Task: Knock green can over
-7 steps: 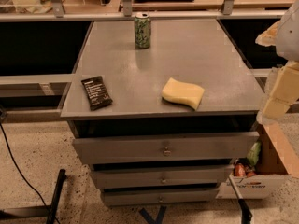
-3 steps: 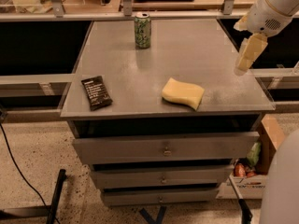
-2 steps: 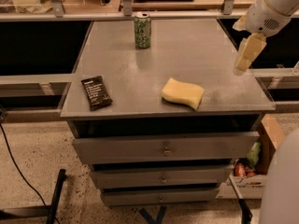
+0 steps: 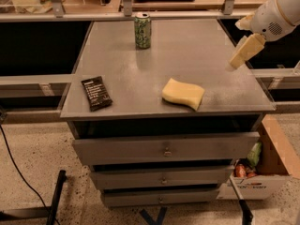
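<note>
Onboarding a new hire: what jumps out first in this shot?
The green can stands upright at the back of the grey cabinet top, near the middle. The gripper hangs over the top's right edge, well apart from the can. Nearer the front lie a yellow sponge, right of centre, and a black snack wrapper at the left.
</note>
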Controlling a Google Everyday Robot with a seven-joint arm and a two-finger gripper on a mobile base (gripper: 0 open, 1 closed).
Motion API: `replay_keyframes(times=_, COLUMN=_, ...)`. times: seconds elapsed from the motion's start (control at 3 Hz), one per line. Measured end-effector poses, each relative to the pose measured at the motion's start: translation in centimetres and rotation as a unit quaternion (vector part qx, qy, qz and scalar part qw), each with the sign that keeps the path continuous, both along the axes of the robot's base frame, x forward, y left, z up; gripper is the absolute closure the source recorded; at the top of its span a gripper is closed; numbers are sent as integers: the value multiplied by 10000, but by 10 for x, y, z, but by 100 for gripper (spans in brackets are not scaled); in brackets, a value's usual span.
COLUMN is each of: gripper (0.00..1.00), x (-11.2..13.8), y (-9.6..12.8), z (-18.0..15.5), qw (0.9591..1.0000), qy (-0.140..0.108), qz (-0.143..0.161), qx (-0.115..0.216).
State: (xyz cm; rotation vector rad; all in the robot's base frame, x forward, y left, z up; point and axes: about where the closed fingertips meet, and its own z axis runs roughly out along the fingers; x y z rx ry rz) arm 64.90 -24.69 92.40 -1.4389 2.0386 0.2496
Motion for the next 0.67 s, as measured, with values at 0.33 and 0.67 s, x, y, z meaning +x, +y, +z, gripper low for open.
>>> replay_keyframes(times=0.33, gripper=0, x=25, y=16, z=9, qw=9955, qy=-412, qz=-205, qx=823)
replay_keyframes(times=0.67, gripper=0, x=52, y=30, z=11, qw=9892, qy=-782, qz=-206, qx=1225)
